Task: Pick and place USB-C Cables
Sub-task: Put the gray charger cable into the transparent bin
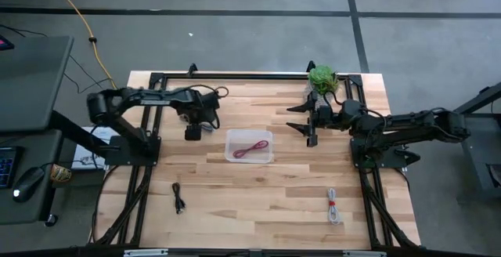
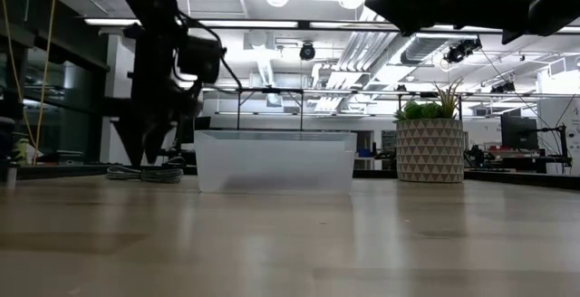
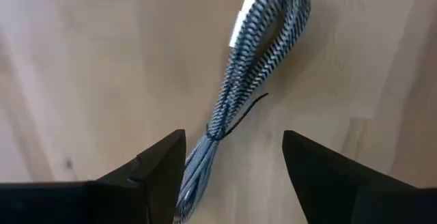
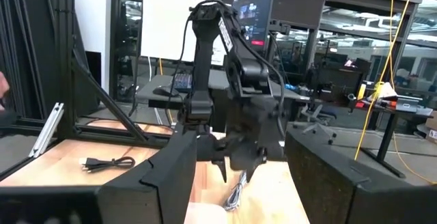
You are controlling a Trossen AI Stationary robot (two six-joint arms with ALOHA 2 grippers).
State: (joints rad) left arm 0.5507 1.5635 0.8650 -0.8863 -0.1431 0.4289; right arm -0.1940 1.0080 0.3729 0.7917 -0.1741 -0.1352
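A: What is hard to make out?

B: From above, the grey cable (image 1: pixel 205 128) is almost buried under the left gripper (image 1: pixel 192 132), at about 9 o'clock of the clear tub (image 1: pixel 249 146). In the low view only a flat grey coil shows beside the dark fingers. The left wrist view is clearest: a braided, black-and-white striped bundle (image 3: pixel 235 94), pinched at its waist by a thin dark tie, a white tag near its looped end. Its lower end runs out of sight between the fingers.

A: And the fingers themselves?

B: Spread apart, 1 on each side of the bundle, not touching it. The right gripper (image 1: pixel 311 121) hangs at 2 o'clock of the tub, its 2 fingers wide apart on nothing.

A: The other cables?

B: The dark red cable (image 1: pixel 250 149) lies loosely curled inside the tub, whose frosted walls hide it from the low view. The black cable (image 1: pixel 178 197) lies as a thin squiggle at 7 o'clock of the tub, and the white cable (image 1: pixel 333 206), with red ties, at 5 o'clock, both on the pale wooden table (image 1: pixel 282 194).

A: Anything else?

B: A green plant (image 1: pixel 322 77) in a patterned pot, at 1 o'clock.
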